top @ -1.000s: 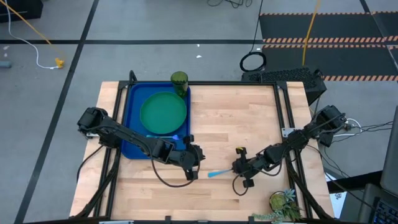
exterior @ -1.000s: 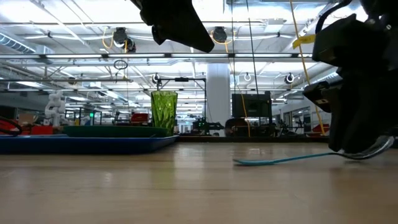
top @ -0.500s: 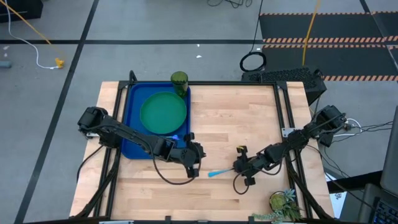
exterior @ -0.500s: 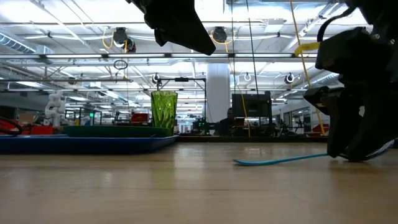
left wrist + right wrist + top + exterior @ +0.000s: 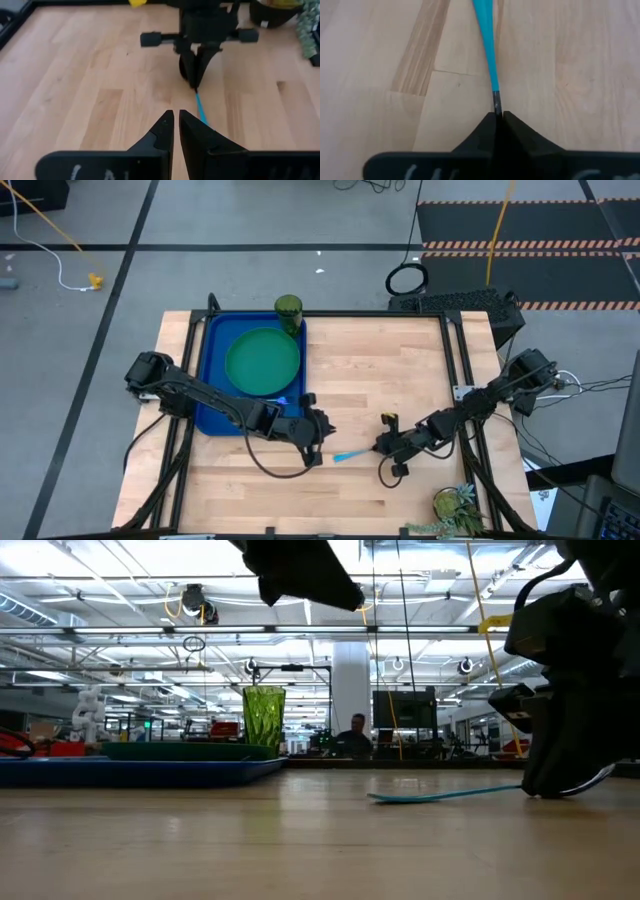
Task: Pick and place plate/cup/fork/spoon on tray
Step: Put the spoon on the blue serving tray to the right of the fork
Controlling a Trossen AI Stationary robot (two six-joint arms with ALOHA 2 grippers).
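The blue tray (image 5: 212,380) lies at the table's left with the teal plate (image 5: 262,361) flat on it. The green cup (image 5: 288,308) stands upright at the tray's far right corner. My right gripper (image 5: 384,448) is shut on the spoon (image 5: 350,455), whose light blue handle points toward the left arm. The spoon's dark neck shows, and its bowl sticks out behind the fingers. My left gripper (image 5: 318,442) hangs above the table near the handle's free end, shut (image 5: 175,122) and empty. The fork does not show plainly. My right gripper pinches the spoon at its head end, just past the dark neck (image 5: 496,102), between its two fingers. The fingers come from the table's right, slanting down, in line with the handle. The handle's free end (image 5: 375,798) rests on the table, and the held end is slightly raised.
A potted plant (image 5: 455,508) stands at the table's near right corner. A small yellow piece (image 5: 387,420) sits just beyond the right gripper. Bare wood lies between the tray and the right arm. A person shows far off in the room (image 5: 357,735).
My right gripper has closed on the spoon, which has hardly moved. My left gripper has gone slightly up and toward the right arm.
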